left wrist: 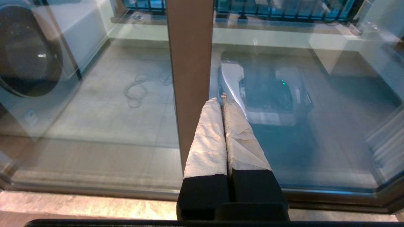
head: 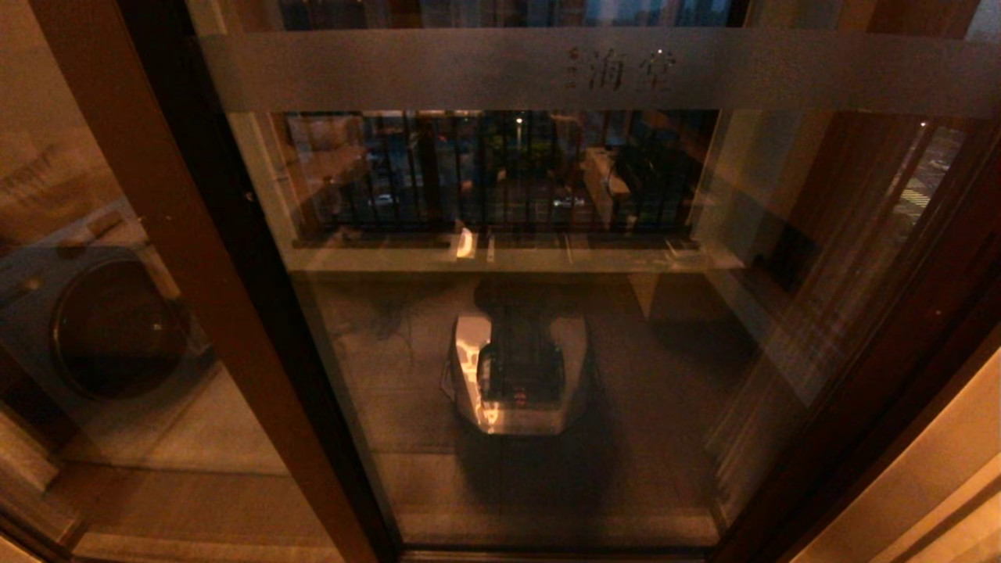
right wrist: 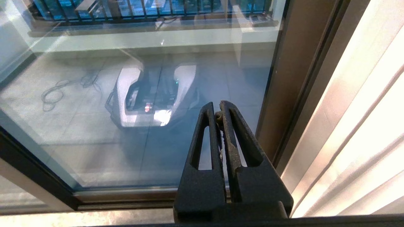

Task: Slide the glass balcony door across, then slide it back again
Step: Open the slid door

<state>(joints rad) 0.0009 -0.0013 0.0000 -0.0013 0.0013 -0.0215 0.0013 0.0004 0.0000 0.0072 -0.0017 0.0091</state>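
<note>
I see the brown-framed glass balcony door [head: 508,313] filling my head view; my left hand [left wrist: 221,101] (fingers pressed together) sits by its stile, right hand [right wrist: 217,108] likewise closed, near the jamb

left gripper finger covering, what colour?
Off-white wrapping on the left gripper fingers, black at the base; left wrist view.

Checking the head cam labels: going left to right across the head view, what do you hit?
Washing machine behind the fixed glass → brown door stile → glass balcony door pane, with the robot's reflection mid-pane → right door frame → pale curtain.
</note>
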